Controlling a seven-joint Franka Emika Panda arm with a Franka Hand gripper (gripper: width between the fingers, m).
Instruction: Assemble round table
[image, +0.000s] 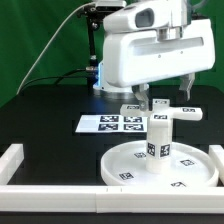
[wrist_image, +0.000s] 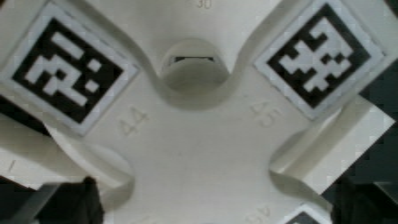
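Furniture parts are sitting on a black table (image: 40, 110), with a white border rail (image: 20, 165) running along the lower left of the frame and across the bottom edge. Low and right of centre in the exterior view, the large round disc (image: 130, 165) is lying flat, tags showing on its upper face. The short thick cylinder leg (image: 159, 146) is standing upright on the middle of that disc, a tag on its side facing the camera. On top of the leg, the small cross-shaped foot (image: 166, 115) is sitting roughly level, one arm reaching toward the right of the frame.

The gripper (image: 166, 103) is hanging straight down from the bulky white arm (image: 150, 50) in the upper half of the frame, its dark fingers (image: 146, 98) standing either side of the foot's centre. From here I cannot tell whether they are pressing on the foot or merely flanking it.

The wrist view is filling almost entirely with the cross-shaped foot (wrist_image: 196, 120) seen from very close: white arms spreading out, two black-and-white tags on the arms at the upper corners of that picture, and a small round recess between them.

Behind the disc, near the frame's centre, the marker board (image: 105, 123) is lying flat on the table, just beside the disc's far edge.
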